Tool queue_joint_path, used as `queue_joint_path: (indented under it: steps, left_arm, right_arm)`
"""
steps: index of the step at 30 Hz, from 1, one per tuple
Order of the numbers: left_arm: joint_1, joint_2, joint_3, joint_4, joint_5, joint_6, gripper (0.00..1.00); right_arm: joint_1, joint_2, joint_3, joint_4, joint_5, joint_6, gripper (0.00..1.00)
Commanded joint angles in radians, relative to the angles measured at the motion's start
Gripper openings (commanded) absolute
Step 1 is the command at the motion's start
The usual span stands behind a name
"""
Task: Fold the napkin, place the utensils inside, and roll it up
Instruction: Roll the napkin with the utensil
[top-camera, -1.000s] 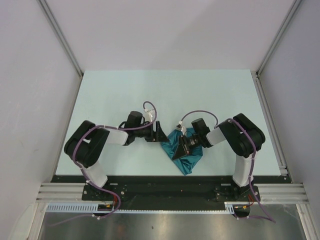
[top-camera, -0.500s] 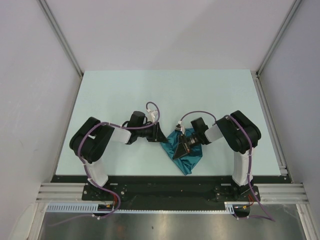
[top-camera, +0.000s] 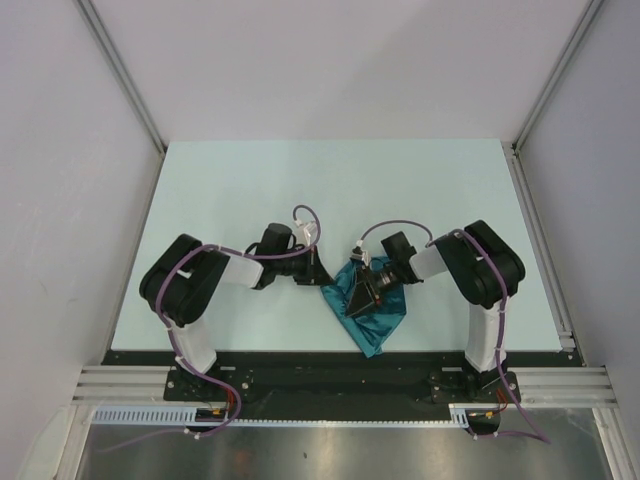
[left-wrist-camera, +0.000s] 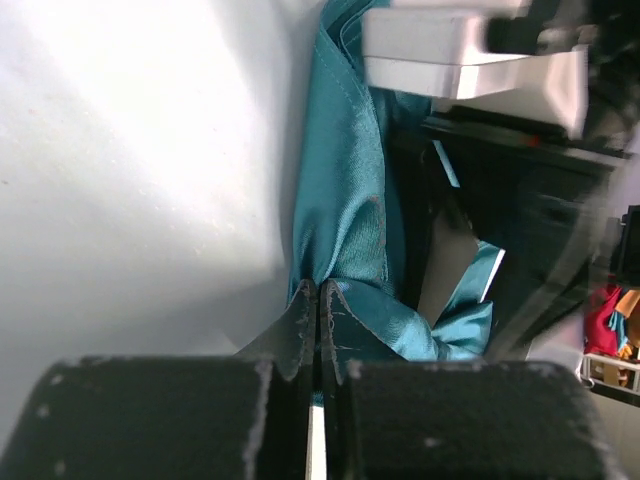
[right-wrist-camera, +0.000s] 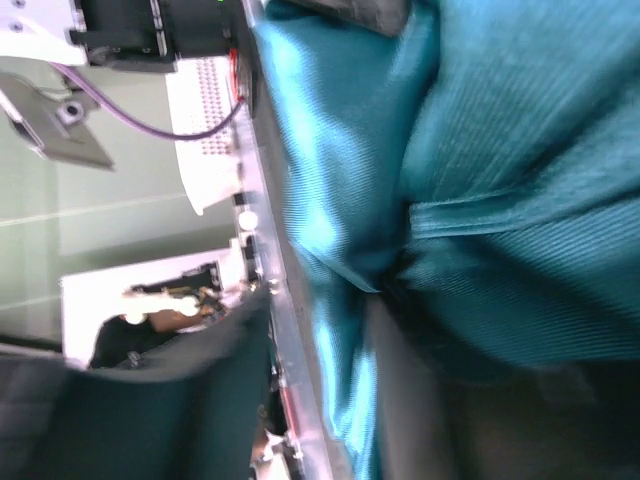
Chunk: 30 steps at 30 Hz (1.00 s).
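The teal napkin (top-camera: 372, 322) lies crumpled near the table's front edge, between my two arms. My left gripper (top-camera: 322, 278) is at its left corner. In the left wrist view that gripper (left-wrist-camera: 318, 290) is shut, with the hem of the napkin (left-wrist-camera: 345, 200) pinched at the tips. My right gripper (top-camera: 360, 290) rests on top of the cloth. In the right wrist view it (right-wrist-camera: 320, 310) stands open, its blurred fingers apart and the shiny napkin (right-wrist-camera: 500, 150) bunched between and beyond them. The utensils are out of view.
The pale table (top-camera: 250, 190) is walled on both sides, with an aluminium rail (top-camera: 540, 240) along the right edge. The arm bases and a metal frame (top-camera: 340, 385) run along the near edge, close to the napkin.
My left gripper has stayed at the napkin's corner and closed from wide open to shut. My right gripper's jaws have spread apart over the cloth.
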Motion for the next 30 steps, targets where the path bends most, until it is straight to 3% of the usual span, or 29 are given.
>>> queue_joint_path:
  steps: [1,3,7,9,10,12,13,15,16,19,30]
  left_arm:
    - [-0.029,-0.016,0.001,-0.063,0.027,-0.023,0.0]
    - [-0.031,-0.022,0.008,-0.077,0.013,-0.034,0.0]
    - [-0.029,-0.021,0.015,-0.106,-0.016,-0.051,0.0]
    - [-0.028,-0.019,0.02,-0.12,-0.031,-0.063,0.0]
    - [-0.028,-0.018,0.023,-0.121,-0.041,-0.066,0.0]
    - [-0.028,-0.015,0.026,-0.129,-0.047,-0.077,0.0]
    - [-0.029,-0.012,0.029,-0.131,-0.048,-0.08,0.0]
    - [-0.028,-0.01,0.032,-0.135,-0.053,-0.087,0.0]
    - [-0.028,-0.012,0.034,-0.137,-0.056,-0.086,0.0]
    - [-0.028,-0.012,0.037,-0.148,-0.062,-0.086,0.0]
    - [-0.028,-0.012,0.051,-0.167,-0.064,-0.081,0.0]
  right_arm:
    - [-0.02,-0.085,0.062,-0.146,0.162,-0.082,0.55]
    - [-0.023,-0.152,0.071,-0.187,0.223,-0.081,0.63]
    - [0.01,-0.306,0.083,-0.284,0.393,-0.07,0.67]
    - [0.058,-0.408,0.092,-0.35,0.592,-0.092,0.69]
    - [0.14,-0.441,0.096,-0.368,0.777,-0.099,0.69]
    - [0.237,-0.499,0.091,-0.404,0.951,-0.104,0.71]
    - [0.324,-0.511,0.085,-0.408,1.116,-0.098,0.71]
    - [0.412,-0.531,0.067,-0.405,1.241,-0.073,0.72]
    - [0.493,-0.535,0.059,-0.401,1.389,-0.066,0.72]
    - [0.572,-0.519,0.054,-0.399,1.559,-0.038,0.72]
    - [0.701,-0.381,0.074,-0.355,1.613,-0.056,0.59]
